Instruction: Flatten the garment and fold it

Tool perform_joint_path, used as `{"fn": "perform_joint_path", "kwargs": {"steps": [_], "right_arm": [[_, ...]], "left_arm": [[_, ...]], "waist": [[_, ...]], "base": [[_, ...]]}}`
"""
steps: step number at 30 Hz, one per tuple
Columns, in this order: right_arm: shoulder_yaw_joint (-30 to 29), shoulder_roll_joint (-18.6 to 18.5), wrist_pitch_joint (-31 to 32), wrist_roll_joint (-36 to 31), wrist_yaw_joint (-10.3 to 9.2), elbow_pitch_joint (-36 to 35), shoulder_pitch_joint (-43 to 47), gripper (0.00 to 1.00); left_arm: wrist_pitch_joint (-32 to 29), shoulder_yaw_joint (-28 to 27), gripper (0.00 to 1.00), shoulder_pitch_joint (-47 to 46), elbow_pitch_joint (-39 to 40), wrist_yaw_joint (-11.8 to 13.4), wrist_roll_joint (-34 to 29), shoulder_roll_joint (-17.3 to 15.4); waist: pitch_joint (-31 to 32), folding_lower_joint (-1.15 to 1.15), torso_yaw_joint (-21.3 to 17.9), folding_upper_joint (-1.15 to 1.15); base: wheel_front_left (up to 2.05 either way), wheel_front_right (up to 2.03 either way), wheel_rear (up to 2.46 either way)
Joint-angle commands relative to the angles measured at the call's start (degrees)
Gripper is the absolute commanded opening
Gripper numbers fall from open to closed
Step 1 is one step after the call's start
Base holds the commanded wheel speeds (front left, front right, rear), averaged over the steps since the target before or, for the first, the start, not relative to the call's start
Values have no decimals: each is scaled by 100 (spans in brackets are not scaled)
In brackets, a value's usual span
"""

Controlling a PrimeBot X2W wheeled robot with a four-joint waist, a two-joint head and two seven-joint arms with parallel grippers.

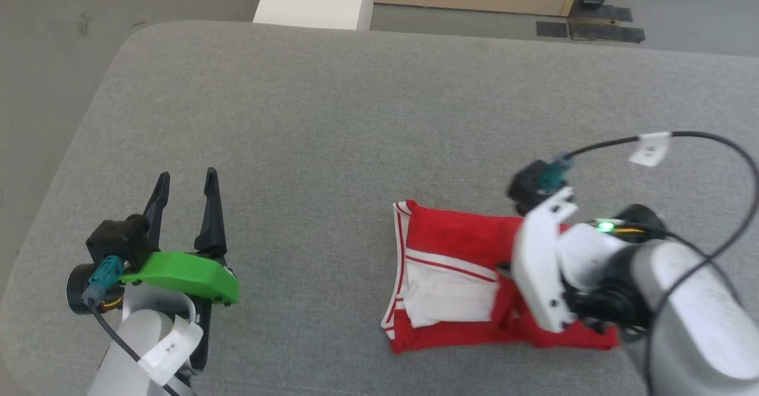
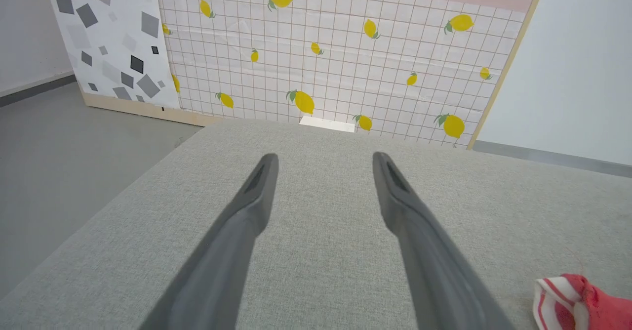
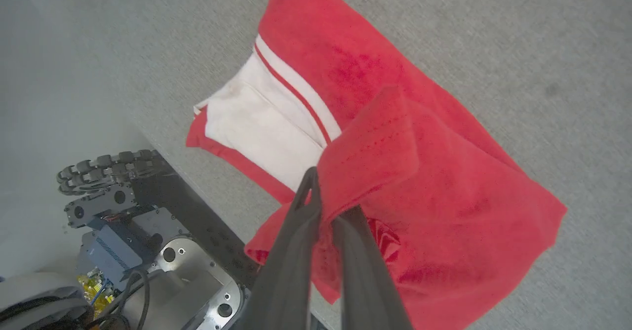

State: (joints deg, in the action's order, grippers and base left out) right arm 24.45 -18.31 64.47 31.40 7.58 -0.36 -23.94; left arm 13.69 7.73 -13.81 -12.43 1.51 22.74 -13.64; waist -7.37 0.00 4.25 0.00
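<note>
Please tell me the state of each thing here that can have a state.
garment: partly folded, white sleeve on top, one red edge pinched up.
left gripper: open, holding nothing, apart from the garment.
right gripper: shut on the garment's red edge.

One red garment [image 1: 456,236], two grippers, left gripper [image 1: 187,174] and right gripper [image 3: 328,196], one grey padded surface [image 1: 326,117], one lemon-print panel [image 2: 345,48]
</note>
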Motion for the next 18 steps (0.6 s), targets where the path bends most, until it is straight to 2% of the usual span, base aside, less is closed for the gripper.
{"fn": "perform_joint_path", "kwargs": {"steps": [1,7,17,18], "right_arm": [[211,253,-237,18,-9,246,-217,0],[596,704,-851,-92,-9,903,-577,0],[821,1050,-1804,-421,-9,2299,-742,0],[831,1091,-1888,-399,-9,2413,-735,16]], "left_arm": [[-11,2,100,30,12,26,6,10],[-8,61,100,-20,31,34,26,63],[31,106,100,-96,-45,21,49,96],[36,110,100,-99,-61,18,51,99]], "waist": [[-82,0,92,0],[-237,0,247,0],[-374,0,335,0],[-361,0,335,0]], "base": [[0,0,0],[0,0,0],[0,0,0],[0,0,0]]}}
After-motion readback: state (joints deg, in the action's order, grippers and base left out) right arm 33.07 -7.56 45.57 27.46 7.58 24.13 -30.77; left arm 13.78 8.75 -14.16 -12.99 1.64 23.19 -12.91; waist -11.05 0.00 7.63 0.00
